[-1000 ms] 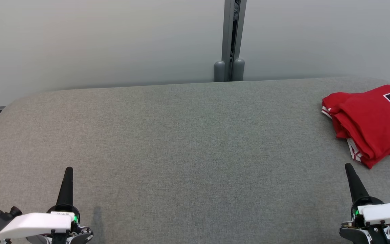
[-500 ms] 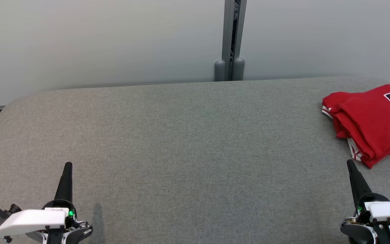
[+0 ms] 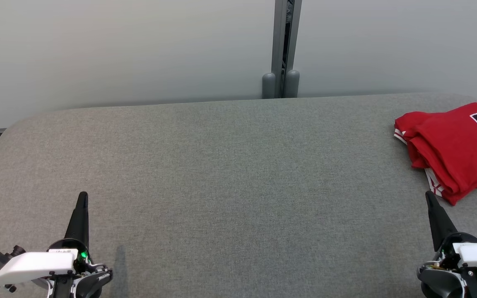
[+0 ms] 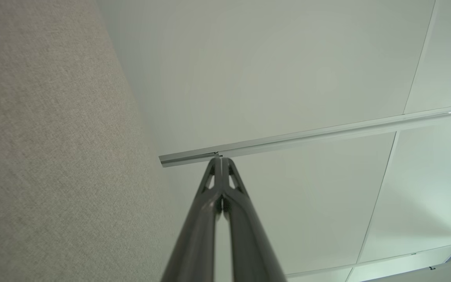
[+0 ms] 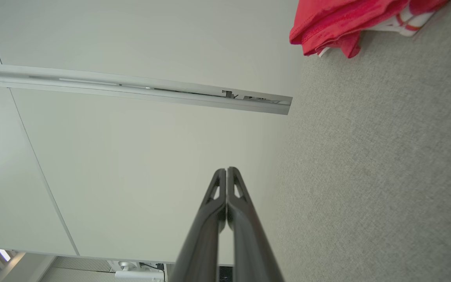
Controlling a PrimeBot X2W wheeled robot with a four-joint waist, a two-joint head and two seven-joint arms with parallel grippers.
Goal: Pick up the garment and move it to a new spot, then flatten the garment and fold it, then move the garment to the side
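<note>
I see my left fingers clenched empty, far from the garment on the bench. My right fingers are clenched empty near it.

A grey fabric-covered surface is spreading across the head view, its far corners rounding off at ten and two o'clock. A pale wall is rising behind it. At twelve o'clock a metal post is running up the wall, with two short grey cylinders standing side by side at its foot.
</note>
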